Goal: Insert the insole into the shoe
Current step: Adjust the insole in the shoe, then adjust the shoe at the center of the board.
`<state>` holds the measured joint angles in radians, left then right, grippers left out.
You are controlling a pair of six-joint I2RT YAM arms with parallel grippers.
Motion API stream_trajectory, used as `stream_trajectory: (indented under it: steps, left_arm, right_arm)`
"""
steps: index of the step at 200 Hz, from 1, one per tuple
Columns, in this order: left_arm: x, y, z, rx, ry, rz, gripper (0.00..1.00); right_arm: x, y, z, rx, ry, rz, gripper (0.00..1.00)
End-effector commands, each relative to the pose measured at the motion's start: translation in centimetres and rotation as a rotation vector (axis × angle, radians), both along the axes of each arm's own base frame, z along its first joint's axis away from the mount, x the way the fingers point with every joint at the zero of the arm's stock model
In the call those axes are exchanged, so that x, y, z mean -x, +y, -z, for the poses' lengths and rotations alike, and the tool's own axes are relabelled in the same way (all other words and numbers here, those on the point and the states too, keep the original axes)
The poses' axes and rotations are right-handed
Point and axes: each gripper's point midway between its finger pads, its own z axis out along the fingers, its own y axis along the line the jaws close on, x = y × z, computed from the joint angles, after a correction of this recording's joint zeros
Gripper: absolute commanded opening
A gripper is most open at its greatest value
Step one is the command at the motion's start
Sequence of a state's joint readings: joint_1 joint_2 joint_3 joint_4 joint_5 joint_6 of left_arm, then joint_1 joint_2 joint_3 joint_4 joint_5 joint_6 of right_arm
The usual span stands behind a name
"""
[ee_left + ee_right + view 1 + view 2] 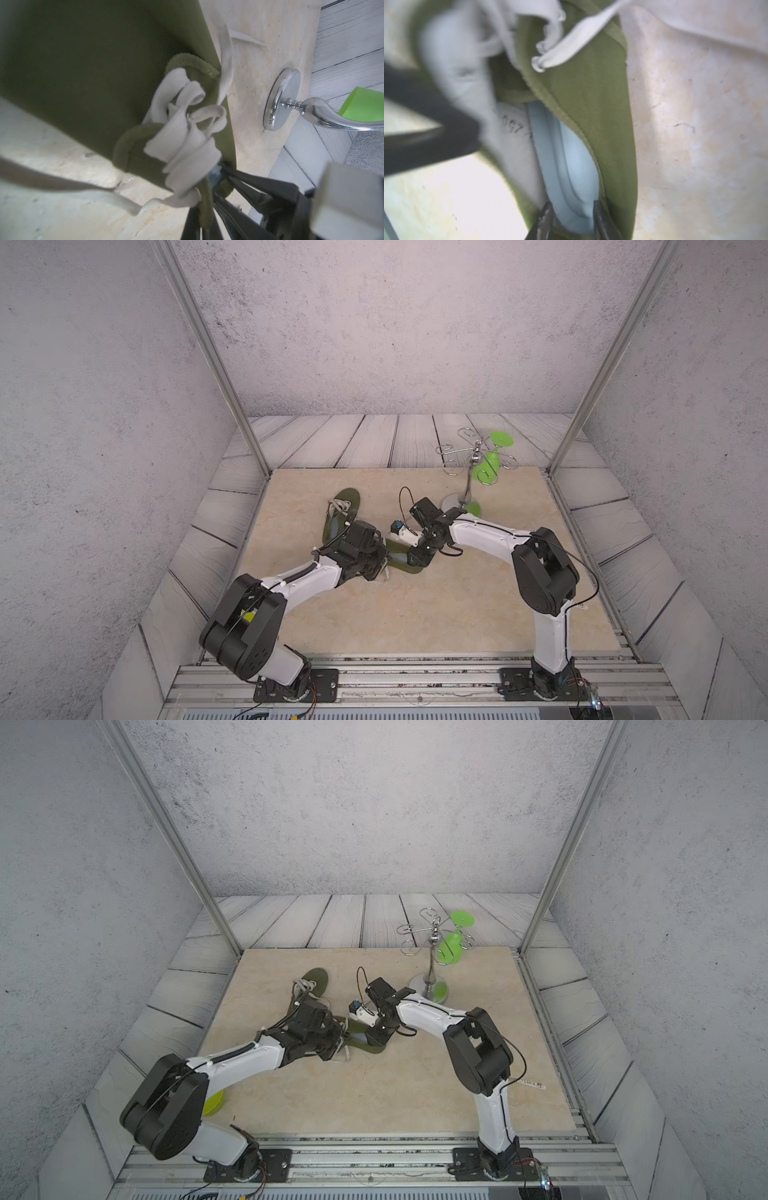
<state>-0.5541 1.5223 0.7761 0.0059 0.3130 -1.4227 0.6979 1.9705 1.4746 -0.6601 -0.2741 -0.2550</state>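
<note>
Two tools meet at one shoe. At the heel, the right tool (573,205) has its jaws parted on either side of the end of the pale blue insole (571,158), and as far as the right wrist view shows it is not pinching it. The insole lies inside the olive shoe (602,108), with its heel end just at the opening and slightly curled. The left tool (218,179) is clenched on the shoe's soft rim beside the bunched grey laces (182,135), holding the opening up. I judge the insole light, thin and floppy, likely to buckle if shoved from one spot, so the heel edge is the place to hold or press. The canvas shoe looks limp too and needs that rim hold. Counted on the tabletop (415,614): two olive shoes, the second shoe (348,495) lying apart toward the back; one insole clearly seen; one chrome stand (469,481) carrying one green glass (487,466).
</note>
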Motion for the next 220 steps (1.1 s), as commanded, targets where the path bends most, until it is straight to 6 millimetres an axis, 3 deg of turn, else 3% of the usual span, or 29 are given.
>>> stream_trajectory:
  steps: [1, 39, 72, 87, 115, 139, 155, 175, 220]
  left_arm:
    - [-0.9, -1.8, -0.2, 0.072, -0.019, 0.093, 0.0]
    - [-0.6, -1.5, -0.6, 0.045, -0.034, 0.119, 0.0]
    - [-0.6, -1.0, -1.6, 0.05, -0.055, 0.1, 0.0]
    - [-0.8, -1.2, -1.9, 0.058, -0.06, 0.109, 0.0]
    - [-1.0, -1.4, -2.1, 0.068, -0.062, 0.113, 0.0]
    - [-1.2, -1.4, -2.1, 0.066, -0.064, 0.12, 0.0]
    - [-1.2, -1.3, -2.3, 0.059, -0.065, 0.129, 0.0]
    - [-1.2, -1.1, -2.2, 0.055, -0.065, 0.136, 0.0]
    - [-1.5, -1.1, -3.1, -0.026, -0.066, 0.256, 0.0]
  right_arm:
    - [1.1, -0.9, -3.4, -0.002, -0.02, 0.025, 0.42]
    - [1.3, -1.8, -3.8, 0.033, -0.022, 0.049, 0.39]
    - [0.9, -1.3, -2.3, 0.041, -0.007, 0.06, 0.1]
    - [1.0, -1.0, -1.4, 0.049, 0.002, 0.056, 0.03]
    - [0.9, -0.5, 0.8, 0.06, 0.029, 0.061, 0.02]
    - [0.9, -1.2, 4.4, 0.134, 0.065, 0.096, 0.02]
    - [0.9, -1.6, 5.3, 0.151, 0.061, 0.105, 0.06]
    - [0.6, -2.0, 3.4, 0.148, 0.016, 0.113, 0.09]
    - [0.2, -2.7, -7.3, 0.033, -0.136, 0.18, 0.2]
